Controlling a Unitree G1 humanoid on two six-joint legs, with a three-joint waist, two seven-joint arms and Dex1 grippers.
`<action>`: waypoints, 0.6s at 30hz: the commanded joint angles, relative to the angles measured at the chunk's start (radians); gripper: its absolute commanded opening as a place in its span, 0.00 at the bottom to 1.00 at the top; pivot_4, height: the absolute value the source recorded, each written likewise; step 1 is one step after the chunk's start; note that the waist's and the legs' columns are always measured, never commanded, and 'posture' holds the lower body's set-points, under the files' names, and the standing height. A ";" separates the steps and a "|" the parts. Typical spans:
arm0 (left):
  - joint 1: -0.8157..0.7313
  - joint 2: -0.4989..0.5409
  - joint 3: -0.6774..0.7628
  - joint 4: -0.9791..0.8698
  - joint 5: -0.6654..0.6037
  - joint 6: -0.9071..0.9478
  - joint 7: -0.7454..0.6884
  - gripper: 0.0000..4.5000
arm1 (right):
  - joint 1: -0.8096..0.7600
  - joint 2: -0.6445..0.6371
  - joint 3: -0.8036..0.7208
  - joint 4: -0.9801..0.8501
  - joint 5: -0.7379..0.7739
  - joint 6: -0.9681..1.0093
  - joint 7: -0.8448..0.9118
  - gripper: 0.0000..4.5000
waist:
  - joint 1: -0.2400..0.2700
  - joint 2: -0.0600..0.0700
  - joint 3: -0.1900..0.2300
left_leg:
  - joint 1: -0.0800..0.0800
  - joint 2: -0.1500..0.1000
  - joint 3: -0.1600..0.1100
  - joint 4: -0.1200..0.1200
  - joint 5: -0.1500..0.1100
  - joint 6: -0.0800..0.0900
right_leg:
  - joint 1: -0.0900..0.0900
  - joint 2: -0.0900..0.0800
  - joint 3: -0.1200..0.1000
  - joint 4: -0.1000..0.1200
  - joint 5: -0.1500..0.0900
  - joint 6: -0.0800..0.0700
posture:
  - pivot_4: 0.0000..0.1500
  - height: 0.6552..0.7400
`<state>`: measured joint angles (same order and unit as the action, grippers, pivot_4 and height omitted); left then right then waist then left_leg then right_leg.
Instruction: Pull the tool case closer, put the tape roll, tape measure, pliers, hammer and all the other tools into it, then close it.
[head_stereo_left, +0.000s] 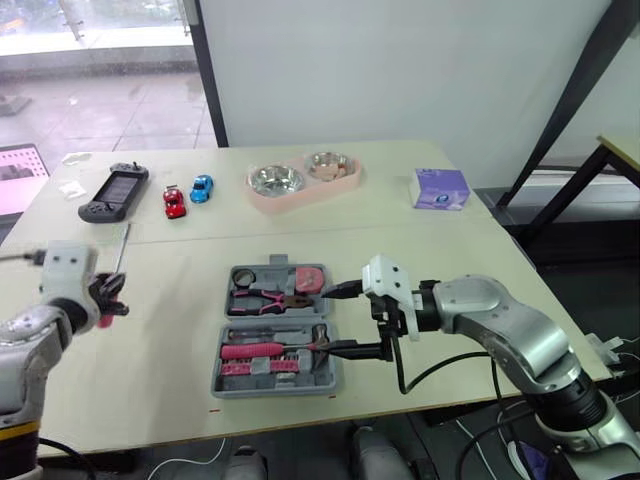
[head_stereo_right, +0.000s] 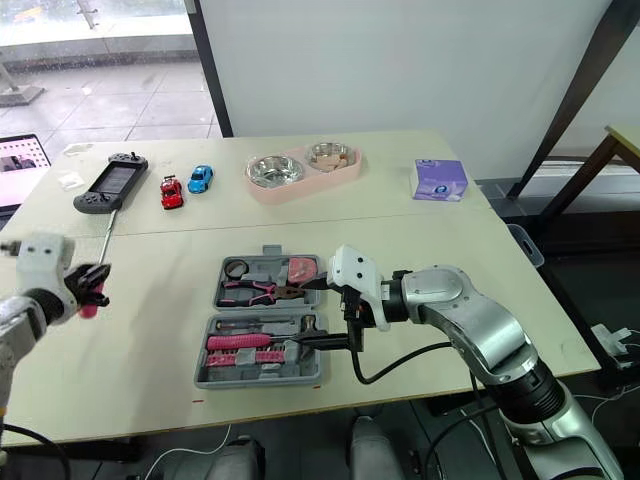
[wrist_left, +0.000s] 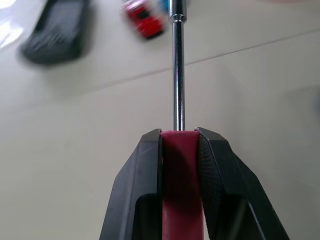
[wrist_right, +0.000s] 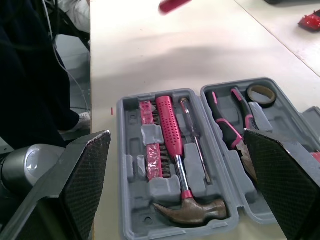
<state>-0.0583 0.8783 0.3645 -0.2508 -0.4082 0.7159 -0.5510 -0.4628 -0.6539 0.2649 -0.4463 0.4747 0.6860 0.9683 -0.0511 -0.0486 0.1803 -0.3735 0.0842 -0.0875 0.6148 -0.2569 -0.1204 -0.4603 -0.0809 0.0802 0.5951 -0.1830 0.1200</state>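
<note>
At L end effector (wrist_left: 179, 132), screwdriver (wrist_left: 178, 75) handle mostly hidden, tip cropped

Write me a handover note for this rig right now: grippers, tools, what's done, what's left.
Left gripper: shut on the pink-handled screwdriver, well left of the case.
Right gripper: open, at the tool case's right edge.
Done: case lies open near the table's front edge, with hammer, pliers, tape roll and tape measure in it.
Left: seat the screwdriver, then close the case.
</note>
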 joint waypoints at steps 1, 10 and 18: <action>0.039 0.134 -0.094 -0.096 -0.055 0.022 -0.244 0.10 | -0.003 -0.012 -0.035 -0.016 0.001 -0.007 -0.005 1.00 | -0.002 0.002 0.001 | 0.000 0.000 0.000 0.000 0.000 0.000 | 0.000 0.000 0.000 0.000 0.000 0.000 | 1.00 0.98; -0.138 0.388 -0.379 -0.253 -0.126 0.153 -0.577 0.10 | 0.022 -0.065 -0.062 -0.038 0.022 -0.006 0.030 1.00 | -0.016 0.002 0.005 | -0.002 0.000 0.001 0.001 0.000 0.000 | 0.000 0.000 0.001 -0.001 -0.002 0.002 | 1.00 0.98; -0.460 0.456 -0.748 -0.361 -0.057 0.371 -0.755 0.10 | 0.045 -0.141 -0.055 -0.145 0.072 0.051 0.079 1.00 | -0.019 0.003 0.007 | -0.001 0.000 0.001 0.001 -0.001 0.002 | -0.001 0.001 0.001 0.000 -0.002 0.003 | 1.00 0.98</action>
<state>-0.4931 1.3321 -0.3439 -0.5776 -0.4786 1.0539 -1.2742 -0.4081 -0.7862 0.2248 -0.5483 0.5259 0.7344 1.0395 -0.0704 -0.0457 0.1873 -0.3747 0.0840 -0.0867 0.6158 -0.2579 -0.1185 -0.4611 -0.0802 0.0819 0.5953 -0.1853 0.1233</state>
